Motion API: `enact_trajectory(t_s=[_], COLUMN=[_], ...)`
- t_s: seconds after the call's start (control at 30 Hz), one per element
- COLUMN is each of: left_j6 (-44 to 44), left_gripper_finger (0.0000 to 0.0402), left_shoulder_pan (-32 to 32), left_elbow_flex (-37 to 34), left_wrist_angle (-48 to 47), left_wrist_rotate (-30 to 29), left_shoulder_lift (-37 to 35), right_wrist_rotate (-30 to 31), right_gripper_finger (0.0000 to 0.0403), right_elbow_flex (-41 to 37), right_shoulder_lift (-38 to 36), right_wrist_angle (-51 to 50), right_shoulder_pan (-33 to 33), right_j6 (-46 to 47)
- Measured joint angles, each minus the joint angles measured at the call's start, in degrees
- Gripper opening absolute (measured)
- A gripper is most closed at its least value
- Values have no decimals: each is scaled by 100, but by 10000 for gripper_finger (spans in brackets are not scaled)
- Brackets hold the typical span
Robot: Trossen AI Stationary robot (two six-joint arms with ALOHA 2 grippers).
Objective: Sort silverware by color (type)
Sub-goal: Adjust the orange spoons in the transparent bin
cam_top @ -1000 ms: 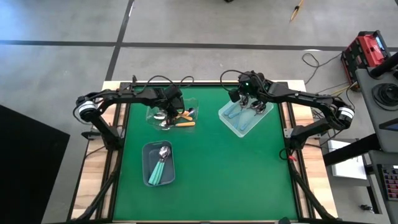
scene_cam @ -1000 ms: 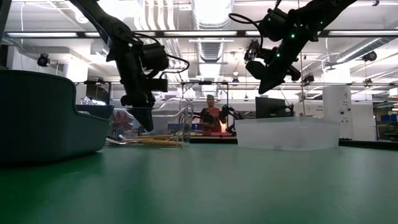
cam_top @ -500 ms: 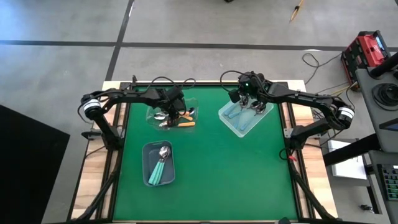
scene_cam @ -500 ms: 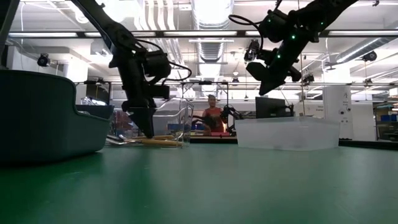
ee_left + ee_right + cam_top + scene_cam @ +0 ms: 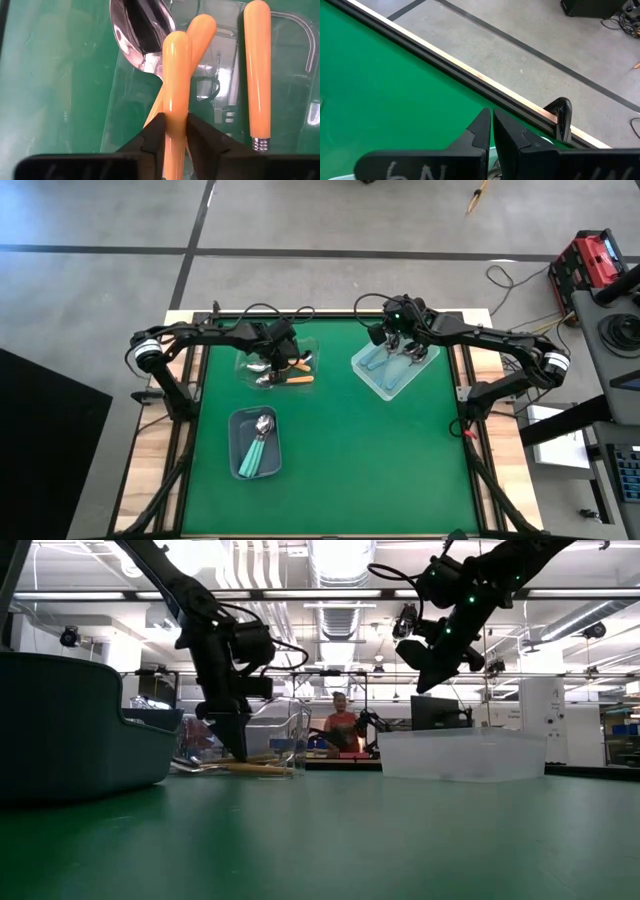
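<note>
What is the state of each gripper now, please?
Left gripper: closed on an orange spoon handle, over the clear bin.
Right gripper: shut, empty, above the right bin.

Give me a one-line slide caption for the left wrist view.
Left gripper closes its fingers on an orange-handled spoon in the clear bin.

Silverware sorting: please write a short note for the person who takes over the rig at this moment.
Left gripper: down in the clear tray at the table's far left, shut on an orange-handled spoon; two more orange handles lie beside it.
Right gripper: shut, empty, hanging above the clear bin at far right.
Done: teal-handled spoons lie in the grey bin near left; blue-handled spoons lie in the clear bin.
Left: the clear tray holds orange-handled spoons; whether other colours lie among them cannot be told.
</note>
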Motion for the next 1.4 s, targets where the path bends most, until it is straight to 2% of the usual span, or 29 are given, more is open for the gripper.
enact_trajectory(t_s=[0.2, 0.57, 1.0, 1.4], left_j6=[168, 274, 122, 29], left_gripper_finger=[16, 8, 9, 52], left_shoulder_pan=[0, -13, -11, -11], left_elbow_flex=[-4, -34, -29, -26], left_wrist_angle=[2, -102, 24, 9], left_wrist_rotate=[-55, -278, -251, -229], left_shoulder_lift=[-31, -292, -297, -297], right_wrist_rotate=[0, 0, 0, 0], right_gripper_finger=[13, 13, 13, 13], right_elbow_flex=[0, 0, 0, 0], right_shoulder_lift=[0, 0, 0, 0], right_wrist_angle=[2, 21, 39, 37], right_shoulder_pan=[0, 2, 2, 2], right_j6=[0, 2, 57, 66])
